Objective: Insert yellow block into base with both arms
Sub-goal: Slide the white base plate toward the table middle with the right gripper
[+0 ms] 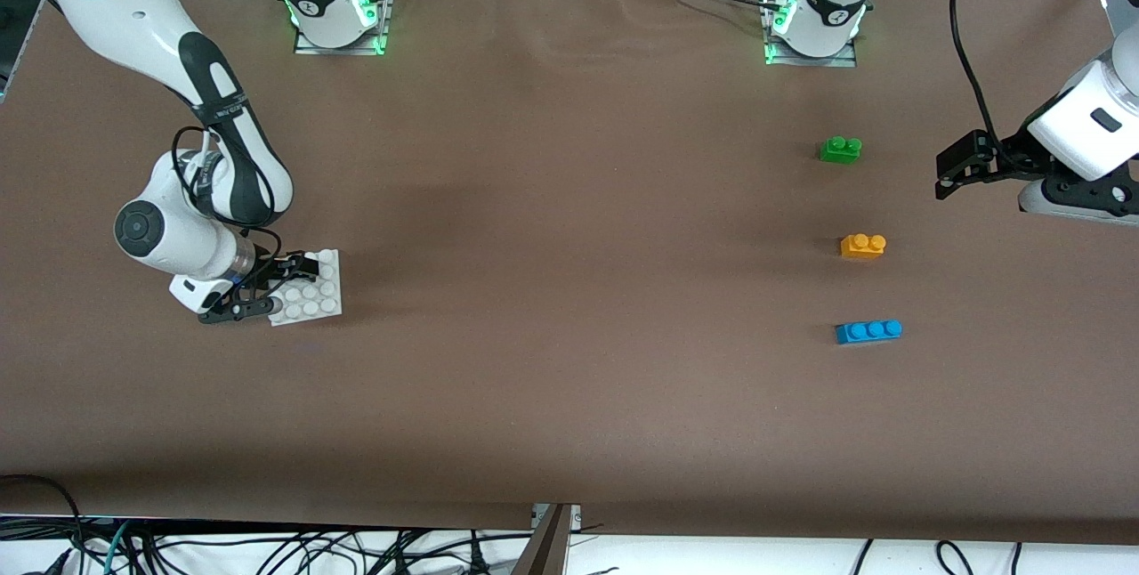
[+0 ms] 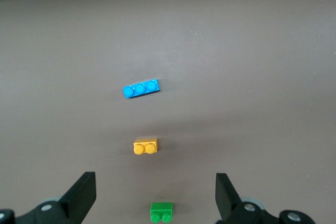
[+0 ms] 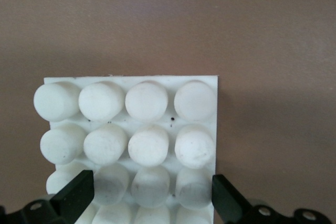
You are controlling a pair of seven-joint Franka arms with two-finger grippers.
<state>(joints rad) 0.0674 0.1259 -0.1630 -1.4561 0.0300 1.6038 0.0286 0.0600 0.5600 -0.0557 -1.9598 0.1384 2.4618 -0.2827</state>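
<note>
Probably light, stiff and slick, the yellow block [image 1: 862, 245] wants gripping across its flat sides; left gripper [image 2: 156, 195] hangs open, right gripper [image 1: 280, 288] open astride the base [image 1: 313, 299].

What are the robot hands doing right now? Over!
Right gripper open, straddling the base. Left gripper open, up over the table, waiting. Yellow block untouched between green brick and blue brick.

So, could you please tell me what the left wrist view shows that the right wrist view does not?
Only the left wrist view shows the yellow block, the blue brick, the green brick and the open left claw. Only the right wrist view shows the white base, with the open right claw around its edge. Both show the brown table.
</note>
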